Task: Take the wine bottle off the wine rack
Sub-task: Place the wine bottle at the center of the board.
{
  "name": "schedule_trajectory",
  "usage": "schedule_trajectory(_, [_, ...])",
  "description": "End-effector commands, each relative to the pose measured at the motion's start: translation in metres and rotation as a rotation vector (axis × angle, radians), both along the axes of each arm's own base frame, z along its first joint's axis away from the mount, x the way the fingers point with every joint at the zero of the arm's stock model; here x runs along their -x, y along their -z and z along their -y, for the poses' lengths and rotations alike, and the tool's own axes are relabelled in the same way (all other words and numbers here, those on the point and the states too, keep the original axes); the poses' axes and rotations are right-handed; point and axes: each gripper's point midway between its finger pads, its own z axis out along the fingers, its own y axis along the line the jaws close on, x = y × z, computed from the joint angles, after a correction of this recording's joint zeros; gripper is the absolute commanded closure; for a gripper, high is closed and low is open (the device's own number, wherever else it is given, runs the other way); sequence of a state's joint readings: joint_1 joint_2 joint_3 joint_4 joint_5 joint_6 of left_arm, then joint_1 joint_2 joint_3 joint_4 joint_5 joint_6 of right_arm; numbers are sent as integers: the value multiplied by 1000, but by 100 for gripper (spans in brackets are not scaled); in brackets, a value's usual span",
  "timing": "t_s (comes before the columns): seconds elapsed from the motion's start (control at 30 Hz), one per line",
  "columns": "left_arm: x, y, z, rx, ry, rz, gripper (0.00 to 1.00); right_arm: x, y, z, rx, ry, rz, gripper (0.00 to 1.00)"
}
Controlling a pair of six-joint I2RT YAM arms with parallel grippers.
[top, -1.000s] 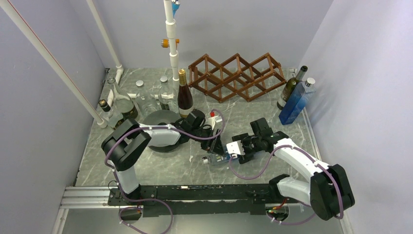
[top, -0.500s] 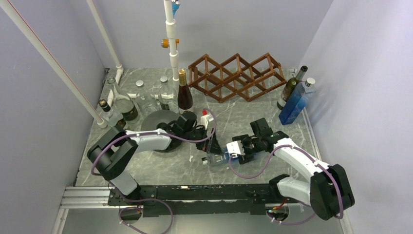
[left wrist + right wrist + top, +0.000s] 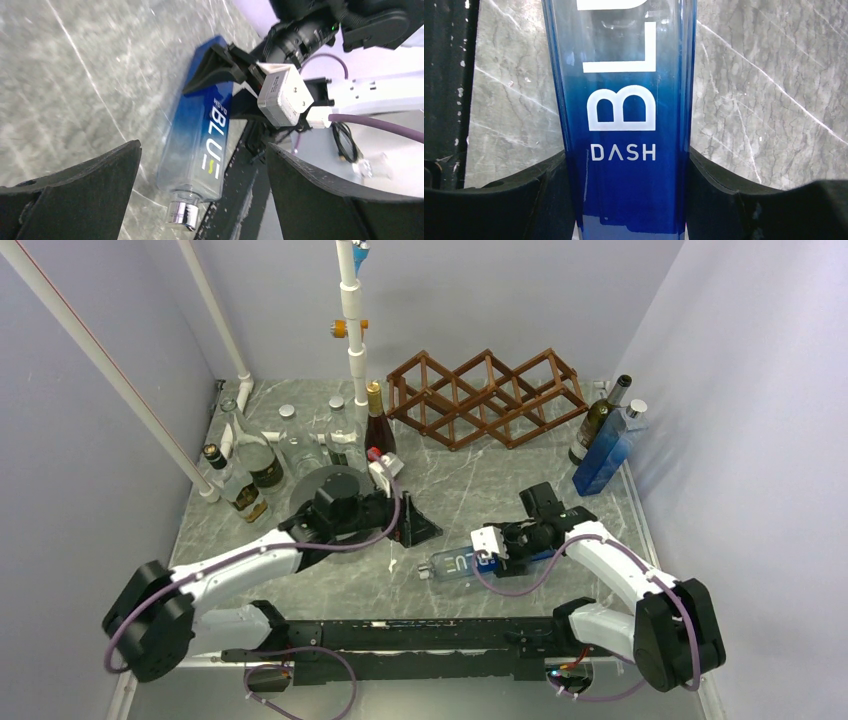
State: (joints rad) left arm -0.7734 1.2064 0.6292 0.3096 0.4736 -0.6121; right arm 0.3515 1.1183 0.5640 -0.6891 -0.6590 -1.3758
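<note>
Grey, marble-patterned tabletop (image 3: 480, 490) and the things standing or lying on it. Far side, centre to right: wine rack (image 3: 487, 397), resting on its lower edge. Just left of the rack: upright dark bottle with gold cap (image 3: 378, 435). Far left: cluster of clear glass bottles and a round grey disc (image 3: 305, 490) lying flat. Right edge: green bottle (image 3: 595, 425) and blue square bottle (image 3: 607, 455), side by side. Near centre: blue-tinted bottle (image 3: 452, 564) on its side, silver cap pointing left.
</note>
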Motion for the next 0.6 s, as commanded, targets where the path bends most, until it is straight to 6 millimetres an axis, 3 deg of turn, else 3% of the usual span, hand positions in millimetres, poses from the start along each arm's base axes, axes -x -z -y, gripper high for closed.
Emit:
schedule_trajectory(0.0, [-20, -26, -24, 22, -161, 169, 1, -17, -45, -24, -155, -15, 57, 100])
schedule_trajectory(0.23, [-18, -43, -53, 141, -308, 215, 0, -22, -64, -26, -233, 59, 1, 100])
schedule_trajectory(0.57, [1, -65, -62, 355, -299, 242, 1, -37, -98, -31, -363, 216, -103, 100])
